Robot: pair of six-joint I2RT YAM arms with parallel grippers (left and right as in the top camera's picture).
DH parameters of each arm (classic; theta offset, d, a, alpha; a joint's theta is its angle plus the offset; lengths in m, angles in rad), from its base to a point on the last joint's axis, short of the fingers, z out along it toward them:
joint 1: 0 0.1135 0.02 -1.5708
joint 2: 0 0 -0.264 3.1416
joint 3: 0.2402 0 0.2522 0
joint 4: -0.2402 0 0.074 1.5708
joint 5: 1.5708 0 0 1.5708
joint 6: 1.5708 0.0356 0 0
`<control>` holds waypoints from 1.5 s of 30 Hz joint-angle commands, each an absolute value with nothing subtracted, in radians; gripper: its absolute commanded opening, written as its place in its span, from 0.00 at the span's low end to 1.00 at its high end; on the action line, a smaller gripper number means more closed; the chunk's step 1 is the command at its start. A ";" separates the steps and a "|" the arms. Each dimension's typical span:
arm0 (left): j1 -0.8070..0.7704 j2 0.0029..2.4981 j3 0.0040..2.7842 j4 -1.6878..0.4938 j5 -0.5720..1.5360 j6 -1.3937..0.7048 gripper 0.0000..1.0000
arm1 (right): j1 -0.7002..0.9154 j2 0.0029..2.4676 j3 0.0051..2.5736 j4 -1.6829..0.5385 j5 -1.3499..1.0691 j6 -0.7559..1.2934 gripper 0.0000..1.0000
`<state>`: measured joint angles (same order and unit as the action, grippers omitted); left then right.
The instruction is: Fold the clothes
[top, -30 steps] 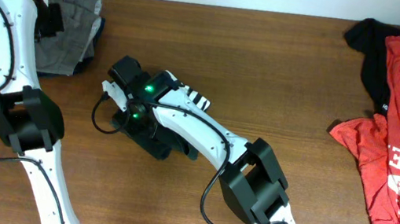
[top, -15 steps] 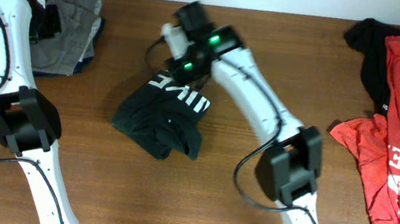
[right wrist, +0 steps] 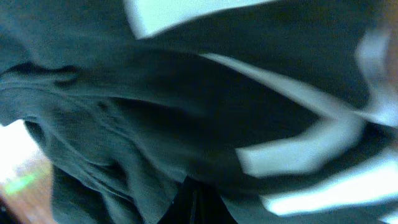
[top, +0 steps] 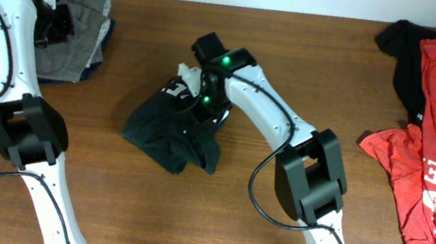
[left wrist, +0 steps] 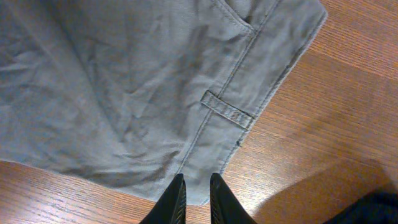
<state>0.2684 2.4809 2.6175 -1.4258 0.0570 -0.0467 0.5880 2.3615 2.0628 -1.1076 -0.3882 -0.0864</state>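
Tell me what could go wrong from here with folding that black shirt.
1. The black T-shirt lies bunched, not flat. The right gripper, low over its lettered end, may pinch several layers and drag the heap instead of folding it.
2. The left gripper hovers at the edge of the gray trousers. A careless move there might snag and disturb them.

Light from overhead was soft and even, and the table (top: 169, 219) looked sharp, with just faint shadows hugging the arms. Around the left claw (left wrist: 196, 180) everything was crisp, even the stitching on the grey cloth (left wrist: 112, 93), though a dark shadow sat on the wood off to its right. The right claw (right wrist: 194, 193) was lost in a smeary mess. The black T-shirt (right wrist: 124, 124) was all blur with a teal cast, blown-out white lettering and a glaring patch to the claw's left.
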 commanded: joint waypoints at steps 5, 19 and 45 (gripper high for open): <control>0.240 2.497 2.635 -1.430 0.076 -0.056 0.15 | 0.607 2.391 2.007 -0.976 -0.401 -0.030 0.04; 0.170 2.508 2.604 -1.433 0.076 -0.056 0.15 | 0.519 2.451 2.006 -0.724 -0.105 0.514 0.04; 0.075 2.508 2.572 -1.382 0.057 -0.067 0.28 | 0.317 2.269 2.049 -0.948 -0.266 0.239 0.31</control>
<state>0.0734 2.4969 2.5805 -1.3907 0.0635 -0.0536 0.2947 2.3192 2.0312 -0.9306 -0.2279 0.3096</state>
